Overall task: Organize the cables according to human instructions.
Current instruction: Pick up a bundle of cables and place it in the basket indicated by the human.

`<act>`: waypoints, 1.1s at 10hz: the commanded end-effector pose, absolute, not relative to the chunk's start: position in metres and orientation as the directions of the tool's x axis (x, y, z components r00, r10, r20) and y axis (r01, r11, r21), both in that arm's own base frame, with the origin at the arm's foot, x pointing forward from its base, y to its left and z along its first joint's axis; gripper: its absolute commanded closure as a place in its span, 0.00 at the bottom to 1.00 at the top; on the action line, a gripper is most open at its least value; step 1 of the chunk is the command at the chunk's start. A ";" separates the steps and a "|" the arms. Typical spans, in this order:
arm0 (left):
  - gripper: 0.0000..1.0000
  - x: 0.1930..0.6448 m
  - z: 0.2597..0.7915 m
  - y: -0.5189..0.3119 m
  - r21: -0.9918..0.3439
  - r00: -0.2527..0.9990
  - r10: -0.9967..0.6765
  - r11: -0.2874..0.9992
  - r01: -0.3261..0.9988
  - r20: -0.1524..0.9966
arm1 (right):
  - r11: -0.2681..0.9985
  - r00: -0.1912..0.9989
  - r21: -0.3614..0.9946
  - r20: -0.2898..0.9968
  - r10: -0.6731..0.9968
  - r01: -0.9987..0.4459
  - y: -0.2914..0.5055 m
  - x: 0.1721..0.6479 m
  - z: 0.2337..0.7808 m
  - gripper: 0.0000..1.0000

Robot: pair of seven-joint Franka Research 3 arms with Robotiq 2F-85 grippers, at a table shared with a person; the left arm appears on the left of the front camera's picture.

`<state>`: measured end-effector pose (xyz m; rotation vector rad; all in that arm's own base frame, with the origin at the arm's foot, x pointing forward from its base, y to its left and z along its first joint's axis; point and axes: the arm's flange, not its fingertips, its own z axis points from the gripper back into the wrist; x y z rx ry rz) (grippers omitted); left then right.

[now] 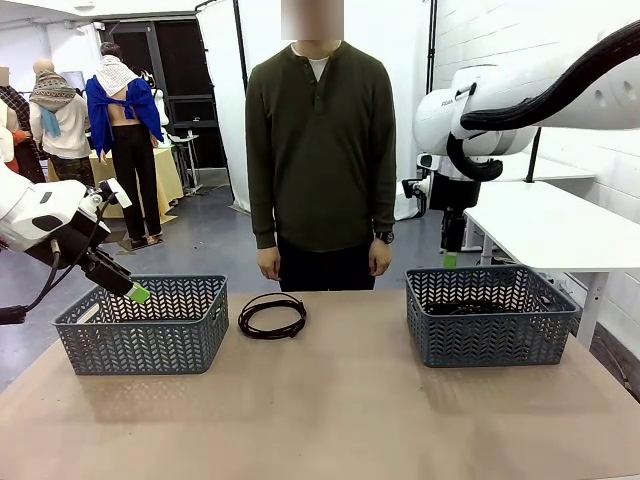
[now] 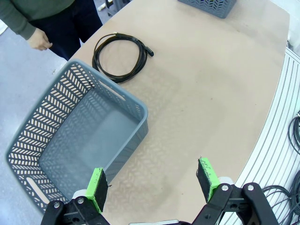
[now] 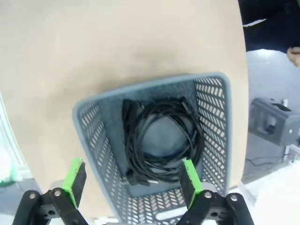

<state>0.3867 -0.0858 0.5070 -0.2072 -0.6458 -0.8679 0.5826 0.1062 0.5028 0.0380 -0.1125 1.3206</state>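
Quick rundown: both my hands were wide open and holding nothing.

My left hand point(image 2: 152, 182) hung above the left basket point(image 2: 129, 145), clear of it, with the green pads point(image 2: 97, 187) spread well apart. From my left wrist, the basket sat at about 10 o'clock of the gap between the pads. Bare table point(image 2: 211, 93) was at about 1 o'clock.

One cable point(image 1: 272, 316) lay flat on the table as a round coil. In the front view it was at 3 o'clock of the left basket, just beside it but not touching. The right basket point(image 1: 490, 335) was well apart from it, further along at 3 o'clock. From the left wrist I could see a small plug end point(image 2: 149, 50) poking out off the loop.

My right hand point(image 3: 132, 180) hovered over the right basket, looking pretty much straight down into it and touching nothing. Inside, a bundle of coils point(image 3: 161, 140) lay on the bottom, piled on each other. I honestly couldn't count them, since the loops all ran together.

The person point(image 1: 320, 150) stood at the far side of the table, at 12 o'clock of the loose cable. Their arms were down and their hands point(image 1: 268, 263) hung at their sides, not on the table or on any cable.
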 end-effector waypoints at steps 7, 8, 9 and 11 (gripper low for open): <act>0.00 0.389 0.506 -0.084 0.075 0.473 -0.631 0.644 0.762 0.615 | 0.334 0.307 -0.104 0.218 0.927 -0.937 0.132 0.499 0.463 0.00; 0.00 0.389 0.506 -0.084 0.075 0.473 -0.631 0.644 0.762 0.615 | 0.334 0.307 -0.104 0.218 0.927 -0.937 0.132 0.499 0.463 0.00; 0.00 0.389 0.506 -0.084 0.075 0.473 -0.631 0.644 0.762 0.615 | 0.334 0.307 -0.104 0.218 0.927 -0.937 0.132 0.499 0.463 0.00; 0.00 0.389 0.506 -0.084 0.075 0.473 -0.631 0.644 0.762 0.615 | 0.334 0.307 -0.104 0.218 0.927 -0.937 0.132 0.499 0.463 0.00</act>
